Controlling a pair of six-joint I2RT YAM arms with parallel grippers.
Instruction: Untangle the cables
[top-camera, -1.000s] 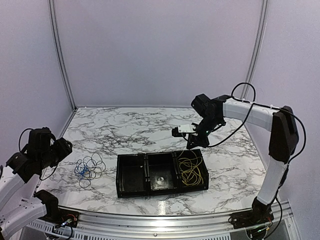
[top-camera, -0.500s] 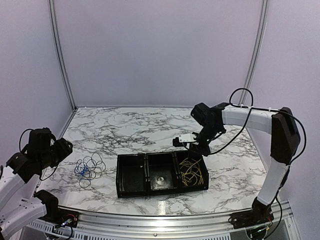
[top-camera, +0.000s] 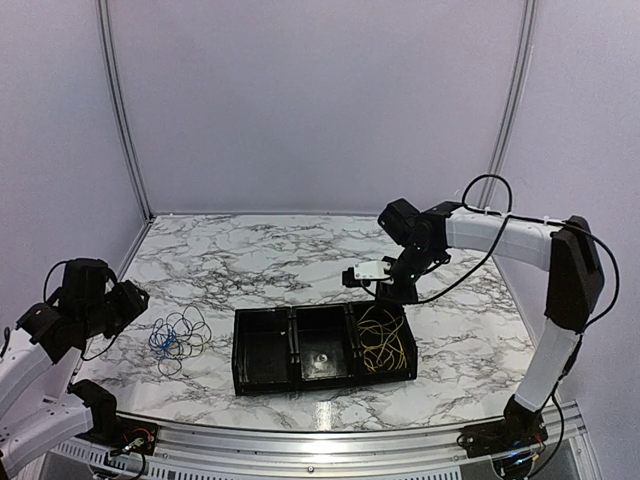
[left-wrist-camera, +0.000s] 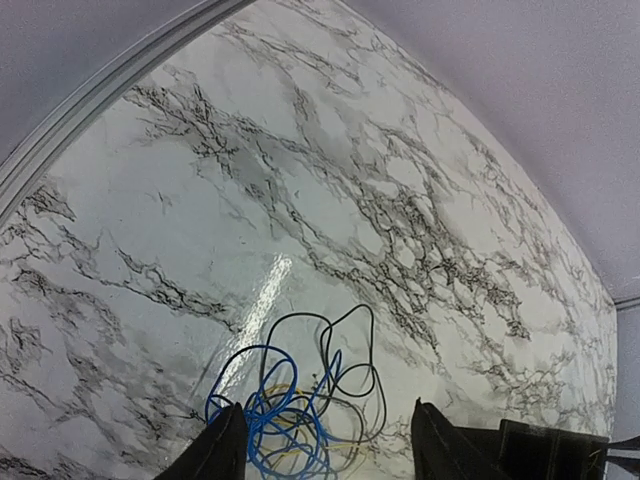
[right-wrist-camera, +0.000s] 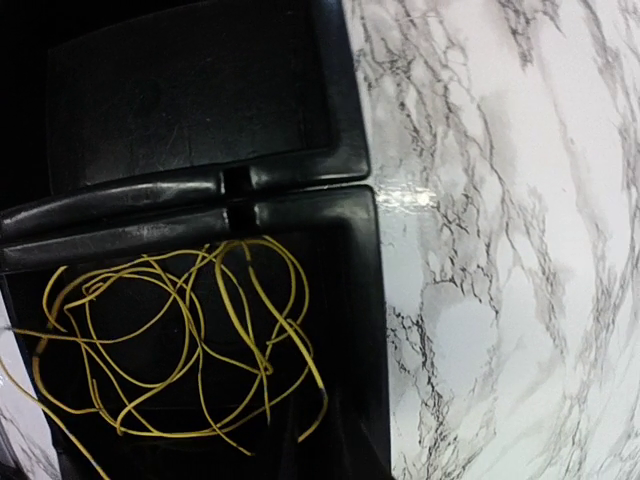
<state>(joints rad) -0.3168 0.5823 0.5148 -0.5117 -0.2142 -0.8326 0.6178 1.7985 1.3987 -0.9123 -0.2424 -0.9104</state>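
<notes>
Over on the left, your open-jawed left gripper (left-wrist-camera: 328, 420) is hovering by the tangled blue and dark-grey wire loops (left-wrist-camera: 285, 395), so be aiming for one outer strand, while whether the right gripper (top-camera: 385, 289), above the yellow wire coil (right-wrist-camera: 170, 345) lying in the black plastic tray (right-wrist-camera: 367, 300), is clenching cannot be told.

right gripper (top-camera: 388, 292) lower, nearer the tray (top-camera: 300, 384) (by the yellow cable (top-camera: 383, 345))

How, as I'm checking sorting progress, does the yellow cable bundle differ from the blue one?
The yellow bundle lies in the right-end compartment of the tray; the blue bundle lies on the table, left of it. Yellow is one colour; blue is mixed with dark strands. Both are loose thin loops.
</notes>
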